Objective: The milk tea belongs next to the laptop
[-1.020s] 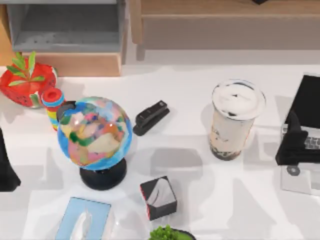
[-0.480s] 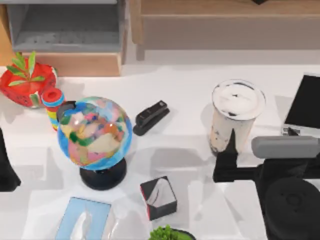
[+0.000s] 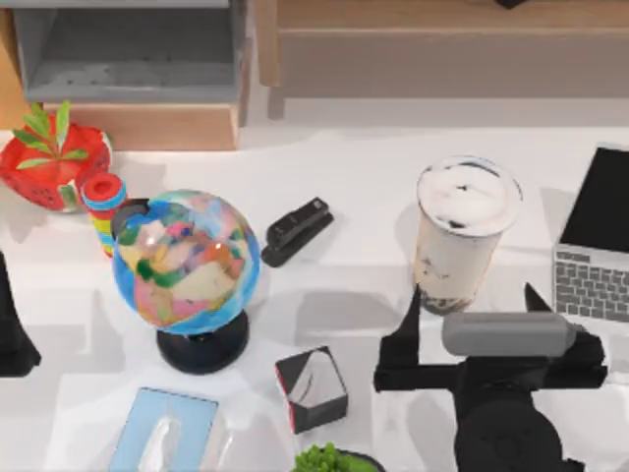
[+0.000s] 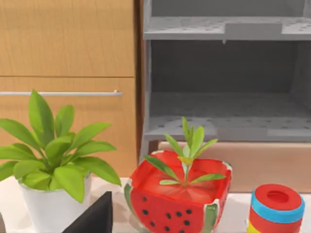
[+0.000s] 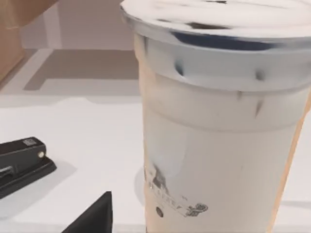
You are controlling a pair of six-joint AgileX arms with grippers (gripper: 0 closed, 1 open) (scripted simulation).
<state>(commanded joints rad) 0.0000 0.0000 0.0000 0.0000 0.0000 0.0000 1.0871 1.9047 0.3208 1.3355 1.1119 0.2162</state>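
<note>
While the white table (image 3: 354, 187) spreads across most of the top view, a wooden cabinet with a grey open shelf (image 3: 128, 59) runs along the upper edge of the frame. Left of centre stands the colourful globe (image 3: 187, 261) on its black base, the biggest thing on the table. At the lower right of the frame my right arm reaches in, and the right gripper (image 3: 472, 310) sits with its two dark fingers spread wide, one finger at each side just below the foot of the milk tea (image 3: 462, 236), not clasping it. The milk tea stands upright right of centre, its white foamy top facing the camera and dark pearls at its bottom; in the right wrist view the cup (image 5: 218, 126) looms close and tall. Just to its right, at the right edge of the frame, lies the open laptop (image 3: 595, 246), near the cup but apart from it. At the upper left sits a red watermelon planter (image 3: 49, 162) with a green sprig, and close beside it a small rainbow-striped cylinder (image 3: 103, 206). A black stapler (image 3: 295, 231) lies between globe and cup. Lower centre holds a small black and white box (image 3: 313, 388), and a blue tissue pack (image 3: 162, 433) lies at the lower left. My left arm rests at the left edge; I cannot tell how the left gripper (image 3: 12, 334) stands.
</note>
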